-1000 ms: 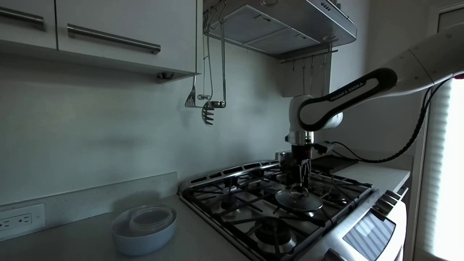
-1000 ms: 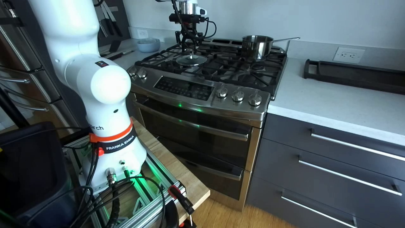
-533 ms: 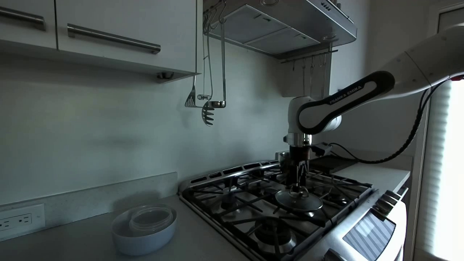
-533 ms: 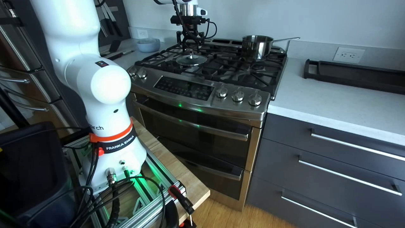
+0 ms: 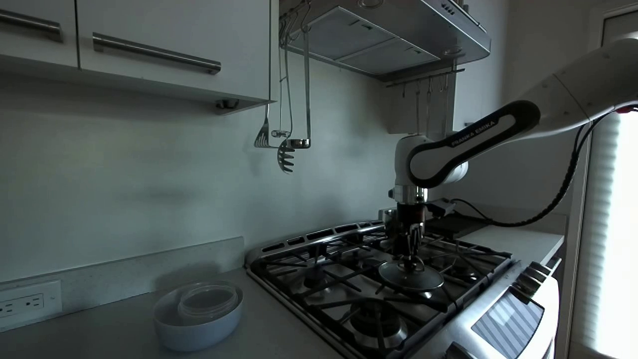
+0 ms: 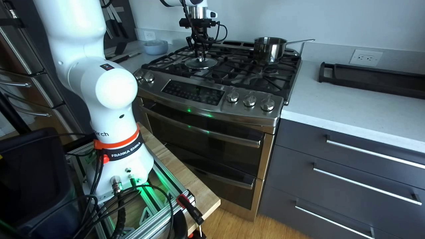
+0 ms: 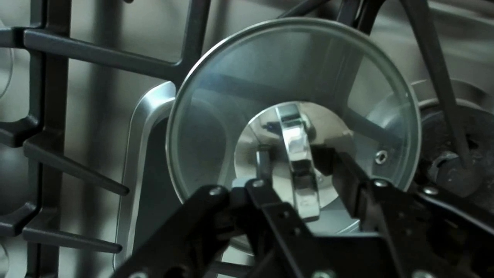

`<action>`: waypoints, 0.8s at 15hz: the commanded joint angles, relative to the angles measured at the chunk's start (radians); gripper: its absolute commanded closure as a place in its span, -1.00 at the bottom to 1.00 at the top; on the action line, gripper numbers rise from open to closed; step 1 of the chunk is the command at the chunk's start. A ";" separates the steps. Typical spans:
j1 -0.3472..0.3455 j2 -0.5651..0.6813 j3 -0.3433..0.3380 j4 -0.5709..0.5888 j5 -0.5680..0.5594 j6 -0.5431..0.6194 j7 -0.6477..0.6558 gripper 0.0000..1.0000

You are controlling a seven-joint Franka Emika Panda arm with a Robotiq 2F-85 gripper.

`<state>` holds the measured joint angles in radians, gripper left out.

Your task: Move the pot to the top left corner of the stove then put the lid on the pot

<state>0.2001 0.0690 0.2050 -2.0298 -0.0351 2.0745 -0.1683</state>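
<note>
On either side of the stove (image 6: 206,119), bowl (image 6: 156,49) and black tray (image 6: 382,79).

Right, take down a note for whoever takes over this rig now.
Gripper: open around the handle of the lid, not closed on it.
Lid: on the grates of the stove.
Pot: uncovered, at the rear right of the stove in an exterior view.
Done: gripper at the lid; can't tell whether the pot's corner is the intended one.
Left: probably grip the handle, then set the lid on the pot.
</note>
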 commanded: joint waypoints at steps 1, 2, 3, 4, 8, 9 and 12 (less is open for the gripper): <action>0.002 -0.011 -0.002 -0.014 -0.031 0.006 0.017 0.70; 0.001 -0.012 -0.003 -0.011 -0.039 0.001 0.019 0.87; 0.001 -0.013 -0.004 -0.008 -0.046 -0.002 0.020 0.98; 0.000 -0.015 -0.006 -0.006 -0.054 -0.005 0.020 1.00; -0.006 -0.030 -0.010 0.013 -0.059 -0.012 0.023 0.99; -0.008 -0.035 -0.012 0.019 -0.061 -0.015 0.021 0.96; -0.020 -0.050 -0.023 0.031 -0.047 -0.017 0.021 0.96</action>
<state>0.1897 0.0499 0.1928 -2.0105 -0.0710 2.0742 -0.1625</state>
